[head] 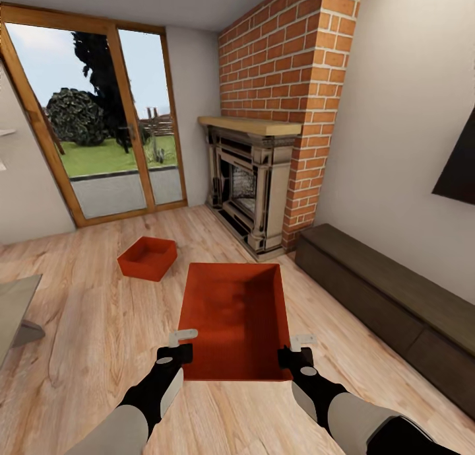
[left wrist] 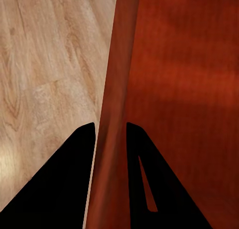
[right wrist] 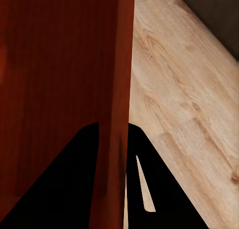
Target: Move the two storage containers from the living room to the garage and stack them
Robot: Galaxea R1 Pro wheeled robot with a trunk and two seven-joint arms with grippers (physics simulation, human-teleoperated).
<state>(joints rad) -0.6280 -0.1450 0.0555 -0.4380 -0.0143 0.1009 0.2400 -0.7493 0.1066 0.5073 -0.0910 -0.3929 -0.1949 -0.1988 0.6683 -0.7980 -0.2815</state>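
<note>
The robot stands in the living room, on the light wood plank floor (head: 86, 336). Both arms reach forward and hold one orange-red rectangular open-top storage container (head: 236, 319) between them, directly in front of the robot. The left end effector (head: 179, 345) is at the near left corner of this container, and the right end effector (head: 297, 349) is at the near right corner.

In the left wrist view, the thin left wall of the held container (left wrist: 117, 114) passes between the two black fingers (left wrist: 74, 159) of the left end effector (left wrist: 110, 134), one finger outside the wall and one inside, so this end effector is pinching the wall. In the right wrist view the same is seen on the other side: the right wall of the container (right wrist: 115, 89) runs between the two black fingers (right wrist: 79, 154) of the right end effector (right wrist: 112, 134), which pinches it. In both wrist views the plank floor shows beside the container.

The second orange-red open-top storage container (head: 148, 257) lies on the floor further away, to the left of the held one and apart from it, between the robot and the wood-framed glass doors (head: 99, 118).

A red brick fireplace with a pale wooden mantel (head: 277, 111) is ahead on the right. A long low dark bench (head: 389, 296) stands along the right wall, under the edge of a black wall-mounted TV (head: 458, 168). A corner of a grey table (head: 14, 310) shows on the left.
</note>
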